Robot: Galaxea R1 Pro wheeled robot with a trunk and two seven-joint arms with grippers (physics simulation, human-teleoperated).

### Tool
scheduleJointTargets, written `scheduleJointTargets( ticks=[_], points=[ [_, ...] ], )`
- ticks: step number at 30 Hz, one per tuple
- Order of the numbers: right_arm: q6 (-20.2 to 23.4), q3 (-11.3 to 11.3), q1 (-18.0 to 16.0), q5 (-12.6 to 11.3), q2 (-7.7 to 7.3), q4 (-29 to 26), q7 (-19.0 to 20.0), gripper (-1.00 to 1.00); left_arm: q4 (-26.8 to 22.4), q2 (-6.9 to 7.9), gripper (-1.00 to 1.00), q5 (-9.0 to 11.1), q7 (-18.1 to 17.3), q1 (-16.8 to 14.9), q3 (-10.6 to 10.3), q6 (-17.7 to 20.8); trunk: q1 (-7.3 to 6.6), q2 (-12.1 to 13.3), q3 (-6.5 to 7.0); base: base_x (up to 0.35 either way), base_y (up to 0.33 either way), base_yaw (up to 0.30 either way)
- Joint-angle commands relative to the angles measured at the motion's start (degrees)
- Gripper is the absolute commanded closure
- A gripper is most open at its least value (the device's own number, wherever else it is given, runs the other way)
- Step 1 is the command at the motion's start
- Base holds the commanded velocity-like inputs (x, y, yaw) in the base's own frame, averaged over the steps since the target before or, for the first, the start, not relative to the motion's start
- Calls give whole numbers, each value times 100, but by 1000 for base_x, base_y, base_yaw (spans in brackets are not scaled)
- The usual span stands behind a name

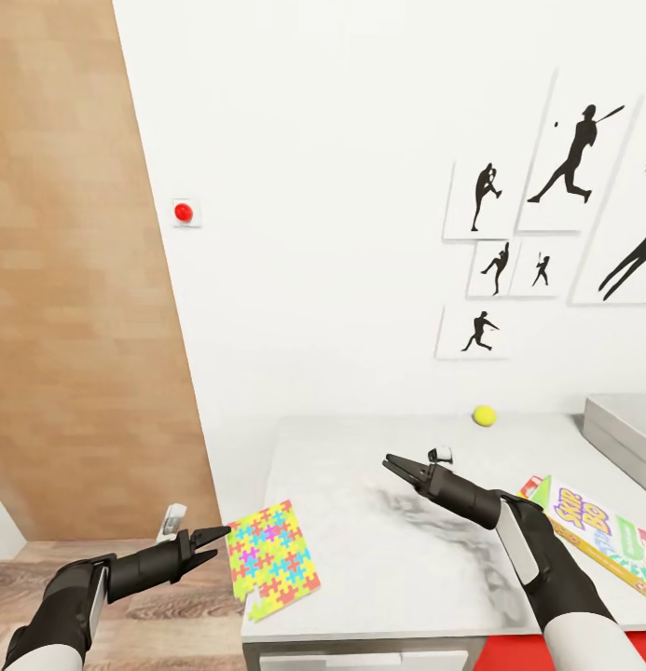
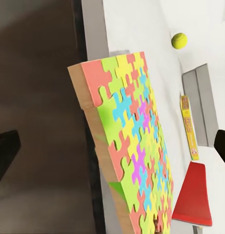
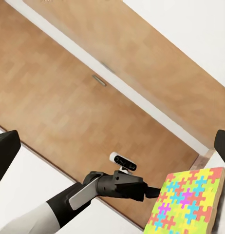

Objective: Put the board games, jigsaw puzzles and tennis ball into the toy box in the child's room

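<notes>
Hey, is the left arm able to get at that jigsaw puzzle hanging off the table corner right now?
Probably yes. The left gripper is open just beside the jigsaw puzzle, which overhangs the table edge, with nothing between them.

A: How is the scene lit?
B: Bright, even light is rendered throughout; no glare is seen. A soft smeared shadow is cast on the table [image 1: 360, 559] beneath the right arm.

A: And sharpness?
B: The head view is crisp. In the left wrist view the jigsaw puzzle [image 2: 137, 156] is slightly softened, possibly by closeness.
</notes>
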Motion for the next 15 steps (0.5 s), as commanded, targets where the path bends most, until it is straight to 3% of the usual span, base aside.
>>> scheduleJointTargets(
  ticks=[1,15],
  points=[
    [43,0,-2,-24,-1,1,4,-100,-5,-5,-100,-60,-54,-8,27,59,0,-4,-7,0,-27,0],
    [35,0,-1,-24,1,1,4,-100,-5,2,-100,-53,-62,-8,29,59,0,-4,-7,0,-44,0]
  ],
)
